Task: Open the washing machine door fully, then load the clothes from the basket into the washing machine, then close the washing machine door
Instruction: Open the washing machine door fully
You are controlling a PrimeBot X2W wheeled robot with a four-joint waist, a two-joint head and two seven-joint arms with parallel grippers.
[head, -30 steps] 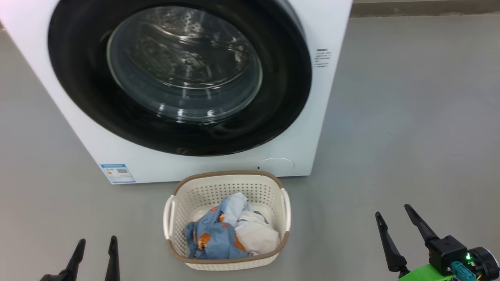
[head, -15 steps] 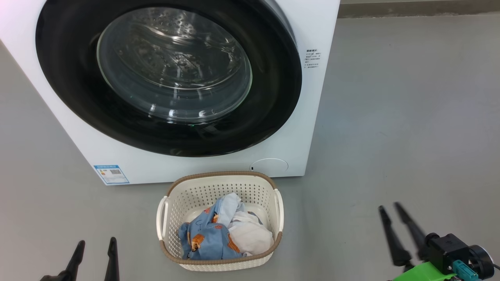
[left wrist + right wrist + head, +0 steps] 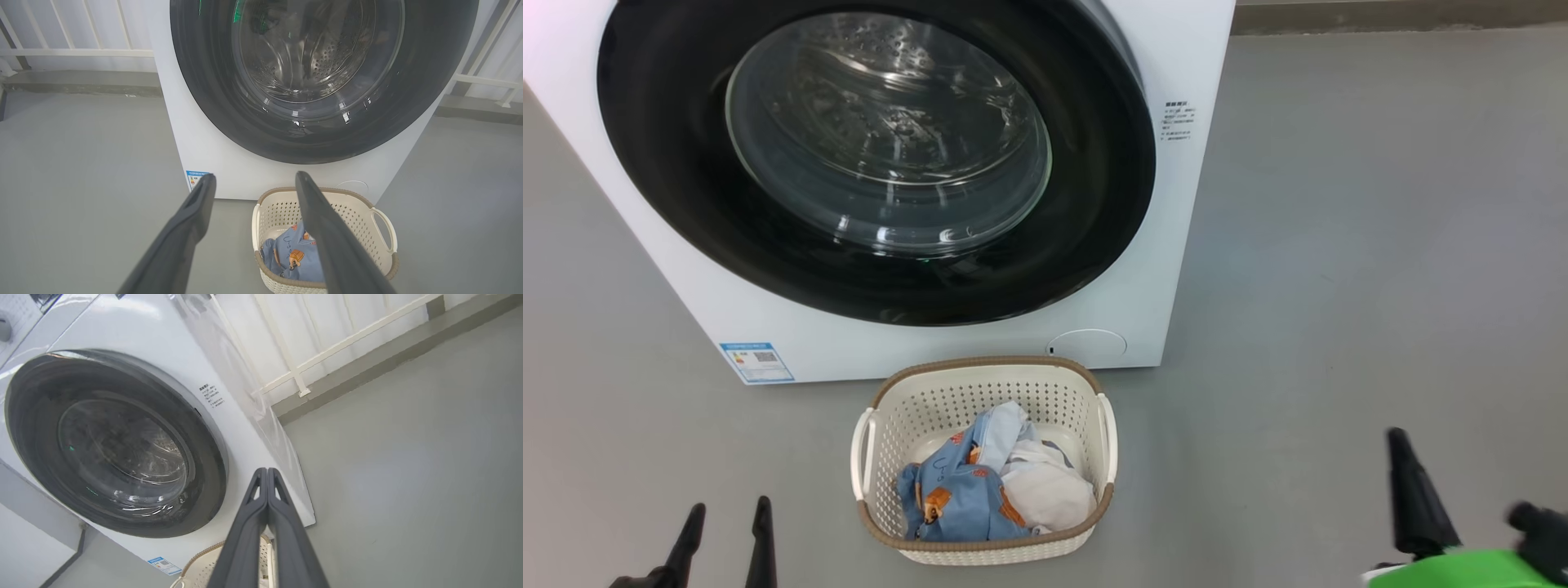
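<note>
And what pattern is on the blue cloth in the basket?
Orange bears on the light blue garment, lying in the basket; the head view shows it best.

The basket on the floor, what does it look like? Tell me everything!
The basket is a small cream plastic tub with rounded corners, rows of little holes, a brown woven-look rim and two white side handles. It stands upright on the grey floor, just in front of the washing machine. Inside lie a blue bear-print garment and a white garment.
</note>
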